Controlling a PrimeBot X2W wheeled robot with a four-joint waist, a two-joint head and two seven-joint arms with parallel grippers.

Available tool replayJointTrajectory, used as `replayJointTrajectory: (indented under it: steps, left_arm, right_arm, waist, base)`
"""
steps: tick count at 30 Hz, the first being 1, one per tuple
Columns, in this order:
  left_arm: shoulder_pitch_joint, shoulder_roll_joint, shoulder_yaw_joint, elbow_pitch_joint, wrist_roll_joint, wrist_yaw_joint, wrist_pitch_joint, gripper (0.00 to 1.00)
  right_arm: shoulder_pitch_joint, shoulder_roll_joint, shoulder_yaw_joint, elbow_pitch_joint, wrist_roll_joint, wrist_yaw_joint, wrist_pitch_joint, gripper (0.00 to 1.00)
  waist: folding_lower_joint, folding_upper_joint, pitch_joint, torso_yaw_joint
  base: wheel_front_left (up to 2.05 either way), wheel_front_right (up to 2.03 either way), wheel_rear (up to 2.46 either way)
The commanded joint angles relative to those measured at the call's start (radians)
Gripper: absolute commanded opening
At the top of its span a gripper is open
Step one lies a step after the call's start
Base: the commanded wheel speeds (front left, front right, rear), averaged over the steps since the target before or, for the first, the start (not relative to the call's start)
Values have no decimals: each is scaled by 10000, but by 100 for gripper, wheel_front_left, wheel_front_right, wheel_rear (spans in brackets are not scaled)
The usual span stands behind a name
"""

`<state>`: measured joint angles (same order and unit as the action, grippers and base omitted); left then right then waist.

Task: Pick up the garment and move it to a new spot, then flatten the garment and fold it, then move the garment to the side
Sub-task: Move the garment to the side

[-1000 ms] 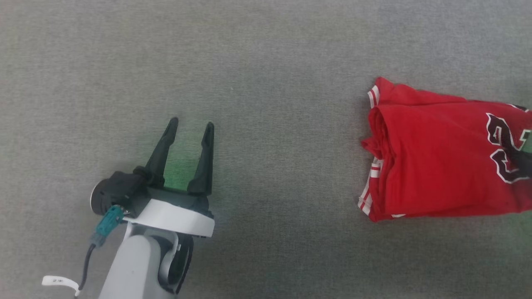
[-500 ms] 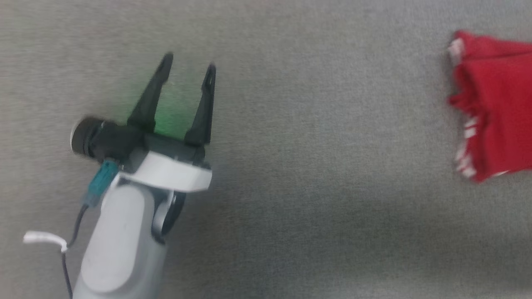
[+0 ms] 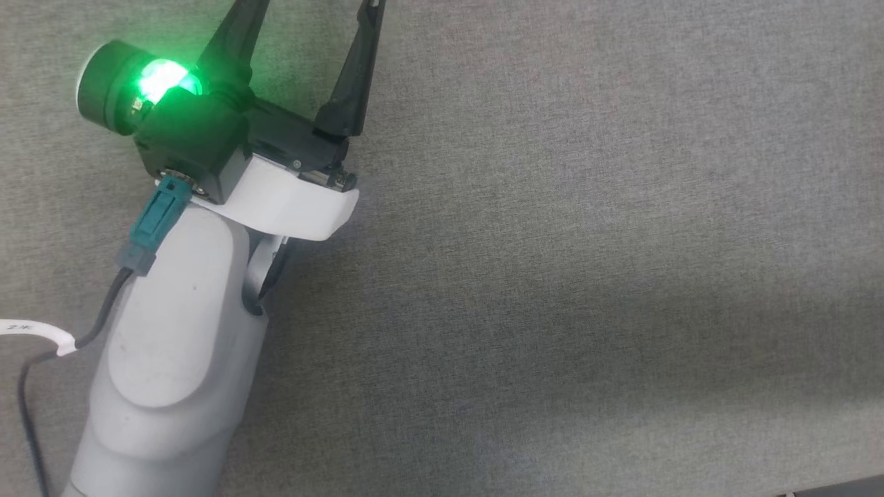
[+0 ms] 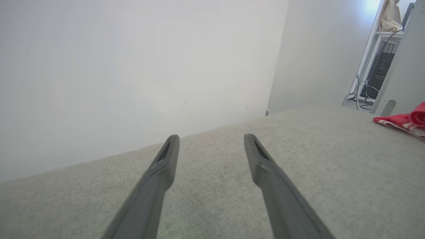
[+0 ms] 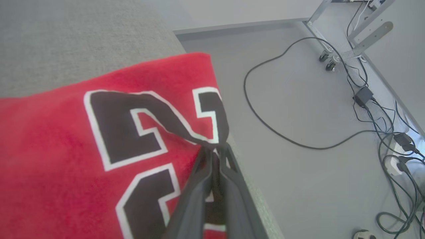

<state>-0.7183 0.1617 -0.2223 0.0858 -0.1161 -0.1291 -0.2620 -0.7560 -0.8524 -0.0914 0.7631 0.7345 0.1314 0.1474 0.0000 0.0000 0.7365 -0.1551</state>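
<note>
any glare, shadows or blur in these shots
Head view: a green light on the left gripper glares and tints the grey surface; a soft shadow band crosses lower right. Left wrist view: the wall is washed out. Right wrist view: the right gripper near the lens looks soft, the garment clearer.

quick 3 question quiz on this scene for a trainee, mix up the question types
1. True or false: the left tool is shut on the shirt.
2. What is the right tool pinching?
A. the shirt, at its black-and-white lettering
B. a cord
C. nothing, it is open
3. Fill in the missing word: in the right wrist view, dark ____ trail across the floor beside the shirt.

Key:
1. False. Its fingers are spread apart over bare grey surface, and the shirt lies off to the side.
2. A
3. cables
</note>
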Motion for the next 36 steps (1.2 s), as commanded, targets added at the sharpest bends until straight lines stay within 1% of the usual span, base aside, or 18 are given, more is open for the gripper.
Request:
replayJointTrajectory:
  steps: [1,6,7,8,9,11,14,17,22,26,29,31,32,36]
  left_arm:
    - [-50,61,-107,120,58,-11,-29,100]
    - [-7,123,-189,303,60,-11,-9,100]
    - [18,122,-163,330,66,-11,-9,100]
    - [56,106,-125,372,68,-11,-9,100]
    - [108,82,-81,424,79,-11,-9,100]
    - [269,34,-1,487,93,-11,-9,100]
    - [552,-44,131,546,42,-11,-12,100]
    - [940,-189,358,611,-87,-11,-16,100]
    - [1991,-450,866,952,-415,-10,-18,100]
    - [2963,-644,1275,1207,-665,-10,-18,100]
    - [3646,-732,1593,1341,-859,-10,-18,100]
    - [4117,-810,1820,1449,-987,-10,-18,100]
    - [4117,-810,1820,1449,-987,-10,-18,100]
    - [4935,-937,2108,1565,-1130,-10,-18,100]
  right_arm:
    - [-361,146,199,323,-26,-15,-228,0]
    - [-985,346,997,1220,95,-15,-759,0]
    - [-1071,342,1167,1340,120,-15,-869,17]
    - [-1123,325,1332,1420,140,-15,-1016,86]
    - [-1149,333,1498,1434,146,-15,-1188,100]
    - [-1142,269,1813,1541,139,-15,-1483,100]
    - [-1056,197,2334,1375,249,-15,-1933,100]
    - [-815,178,3042,904,354,-15,-2300,100]
    - [-186,313,4475,-121,431,-15,-3077,100]
    - [391,648,5321,-537,481,-15,-3495,100]
    - [825,967,5695,-719,483,-15,-3745,100]
    - [1124,1236,5860,-807,405,-15,-3899,100]
    - [1124,1236,5860,-807,405,-15,-3899,100]
    - [1859,1805,5892,-1041,393,-15,-4079,100]
  waist:
    - [0,0,89,-61]
    - [0,0,56,-117]
    - [0,0,20,-132]
    - [0,0,-29,-147]
    - [0,0,-109,-157]
    - [0,0,-325,-157]
    - [0,0,-778,-102]
    - [0,0,-1345,44]
    - [0,0,-2458,499]
    - [0,0,-3308,985]
    - [0,0,-3875,1342]
    - [0,0,-4256,1564]
    - [0,0,-4256,1564]
    - [0,0,-5004,2014]
  base:
    - [0,0,0]
    - [0,0,0]
    - [0,0,0]
    - [0,0,0]
    - [0,0,0]
    - [0,0,0]
    - [0,0,0]
    - [0,0,0]
    - [0,0,0]
    - [0,0,0]
    - [0,0,0]
    - [0,0,0]
    - [0,0,0]
    - [0,0,0]
